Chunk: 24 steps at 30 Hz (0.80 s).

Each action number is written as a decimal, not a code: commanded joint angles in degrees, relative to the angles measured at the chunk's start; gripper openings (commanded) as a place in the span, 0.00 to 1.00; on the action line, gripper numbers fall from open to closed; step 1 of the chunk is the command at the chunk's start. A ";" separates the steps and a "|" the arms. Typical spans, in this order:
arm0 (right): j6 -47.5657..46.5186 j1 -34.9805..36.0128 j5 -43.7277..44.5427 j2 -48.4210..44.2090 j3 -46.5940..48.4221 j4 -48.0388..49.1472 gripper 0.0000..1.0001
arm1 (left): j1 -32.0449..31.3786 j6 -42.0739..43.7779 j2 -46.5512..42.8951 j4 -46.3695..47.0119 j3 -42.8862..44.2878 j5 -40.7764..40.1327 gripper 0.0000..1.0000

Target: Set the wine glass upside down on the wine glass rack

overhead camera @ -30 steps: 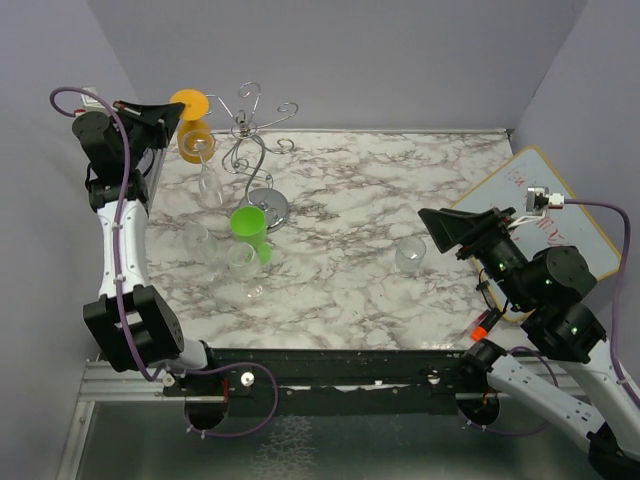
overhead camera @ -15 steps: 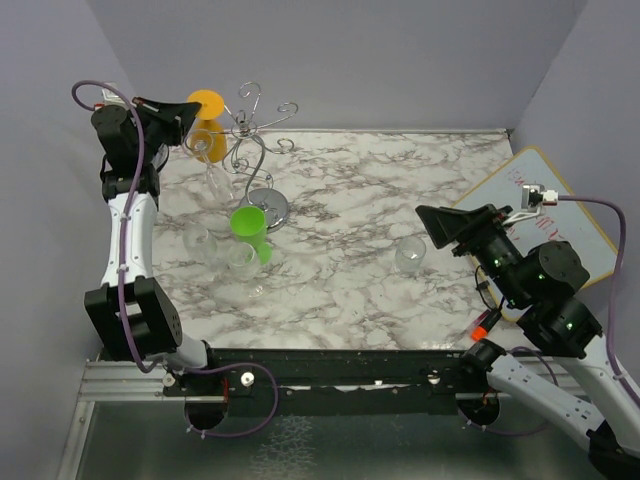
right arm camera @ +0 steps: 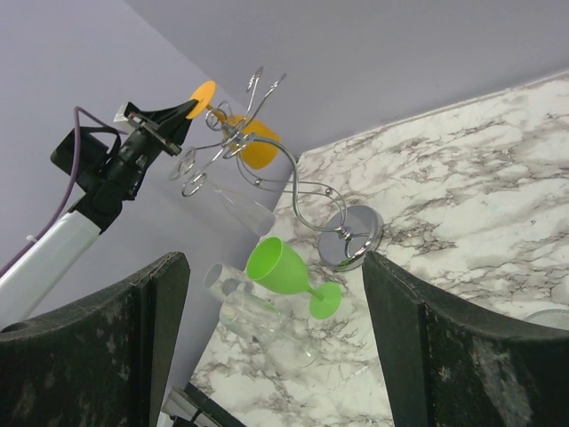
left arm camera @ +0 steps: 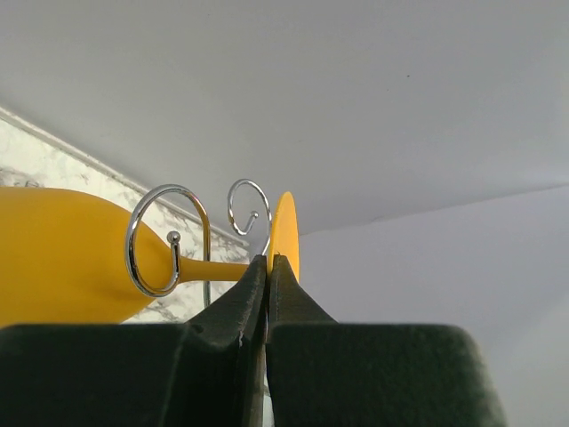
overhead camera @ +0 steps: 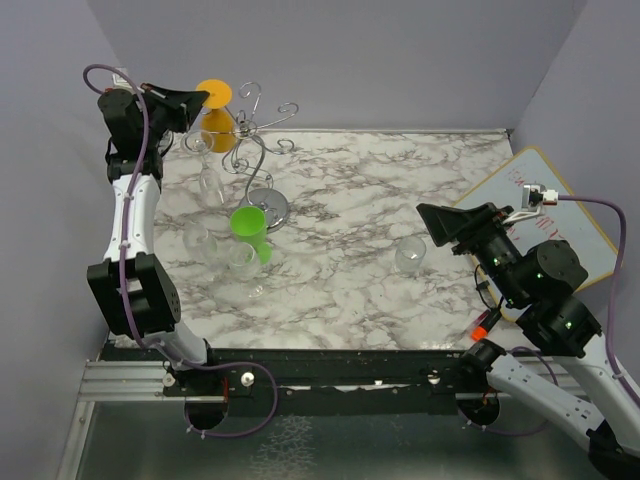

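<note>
**Top view.** Since a second ago the left tool has carried the orange wine glass to the right and slightly up. The bowl already overlapped the wire on the left. It still overlaps the left curls of the wine glass rack. The right tool has barely shifted.
- The green glass sits just beside the rack's round base, as before.
- The clear glasses are grouped left of it.
- A lone clear glass sits near the right tool.
- A white board lies at the right edge of the table. Any marks on it are too small to read.

**Left wrist.** The tool's two fingers are pressed almost together, clamped on the edge of the thin orange foot. The foot is seen edge-on above the tips. The bowl fills the left side of the view. Two wire curls of the rack cross in front of the bowl and stem. I cannot tell whether the stem sits inside a curl.

**Right wrist.** The right tool's fingers are wide apart with nothing between them. The wine glass is off the table and tilted. Its foot is up at the left tool and its bowl is lower, among the rack's curls.
</note>
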 commanded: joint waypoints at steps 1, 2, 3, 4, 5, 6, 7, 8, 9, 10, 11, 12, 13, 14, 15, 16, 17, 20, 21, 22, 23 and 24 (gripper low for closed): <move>0.74 0.09 1.78 -0.01 1.40 -0.88 0.84 | 0.06 -1.02 2.30 2.35 3.75 2.08 0.00; 0.78 0.13 1.72 -0.03 1.37 -0.84 0.84 | 0.06 -0.96 2.41 2.41 3.85 1.76 0.00; 0.87 0.09 1.65 0.00 1.37 -0.84 0.84 | 0.06 -0.94 2.52 2.50 3.99 1.60 0.00; 0.92 0.09 1.64 -0.06 1.37 -0.83 0.84 | 0.05 -0.98 2.59 2.70 4.00 1.59 0.00; 0.96 0.09 1.71 -0.13 1.37 -0.92 0.84 | 0.01 -0.99 2.71 2.87 4.09 1.47 0.00; 0.96 0.11 1.75 -0.22 1.41 -0.93 0.84 | 0.01 -0.94 2.87 2.98 4.13 1.28 0.00; 1.04 0.09 1.74 -0.23 1.38 -0.96 0.84 | 0.02 -1.01 3.04 3.18 4.20 1.13 0.00; 1.05 0.09 1.69 -0.25 1.37 -1.04 0.84 | 0.02 -1.09 3.21 3.52 4.16 1.01 0.00; 1.13 0.13 1.80 -0.31 1.44 -1.05 0.84 | 0.00 -1.17 3.42 3.81 4.05 0.87 0.00; 1.21 0.09 1.80 -0.32 1.53 -1.14 0.84 | 0.05 -1.13 3.60 4.05 4.03 0.55 0.00; 1.23 0.11 1.79 -0.30 1.45 -1.11 0.84 | 0.02 -1.00 3.74 4.13 4.05 0.17 0.00; 1.36 0.09 1.77 -0.34 1.39 -1.17 0.84 | 0.05 -0.80 3.92 4.11 4.04 -0.28 0.00; 1.40 0.09 1.77 -0.40 1.37 -1.18 0.84 | 0.04 -0.53 4.02 4.07 4.05 -0.73 0.00; 1.53 0.13 1.66 -0.38 1.37 -1.31 0.84 | 0.12 -0.13 4.07 3.98 4.05 -1.15 0.00; 1.57 0.09 1.64 -0.40 1.37 -1.30 0.84 | 0.14 0.65 4.12 3.80 4.32 -1.45 0.00; 1.70 0.13 1.56 -0.33 1.37 -1.28 0.83 | 0.20 1.87 4.08 3.70 4.61 -1.64 0.00; 1.75 0.09 1.55 -0.43 1.37 -1.27 0.83 | 0.22 3.27 3.97 2.59 4.92 -2.04 0.00; 1.74 0.09 1.17 -0.66 1.50 -1.50 0.83 | 0.62 5.48 3.03 2.52 4.19 -2.97 0.00; 1.73 0.09 1.12 -0.76 1.46 -1.52 0.84 | 0.95 5.56 2.80 2.71 3.63 -2.98 0.00; 1.75 0.13 1.11 -0.76 1.49 -1.53 0.84 | 1.15 5.57 2.61 2.95 3.23 -2.90 0.00; 1.76 0.09 1.09 -0.81 1.52 -1.48 0.83 | 1.34 5.52 2.57 3.14 2.96 -2.75 0.00; 1.76 0.09 1.02 -0.70 1.53 -1.44 0.84 | 1.64 5.44 2.58 3.28 2.91 -2.53 0.00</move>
